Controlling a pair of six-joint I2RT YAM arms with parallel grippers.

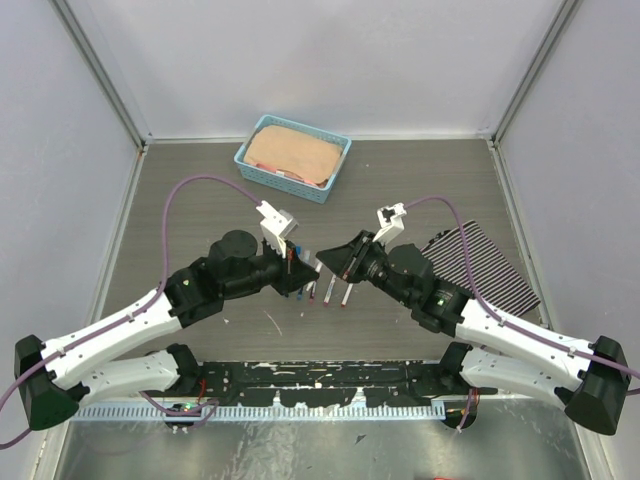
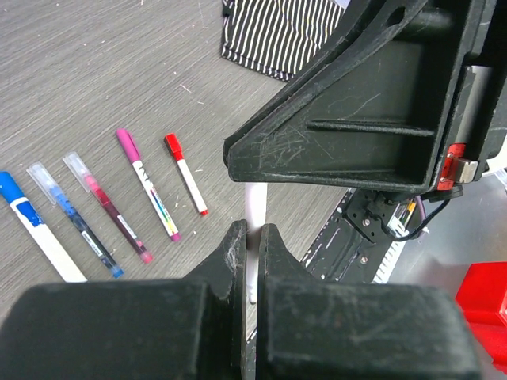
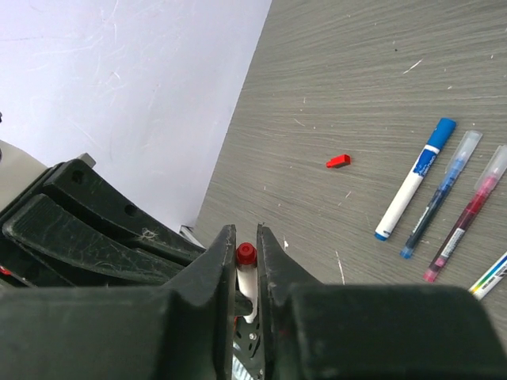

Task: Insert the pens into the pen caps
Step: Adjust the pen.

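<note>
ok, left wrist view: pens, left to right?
Blue pen → clear-capped blue pen → clear-capped pink pen → magenta pen → red pen → white pen in the left gripper.

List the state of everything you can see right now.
left gripper: jaws shut on the held pen.
held pen: white barrel clamped, red end between right jaws.
right gripper: jaws shut on that red end.
loose pens: five lying flat, seemingly capped.
small red piece: lying loose, alone.
</note>
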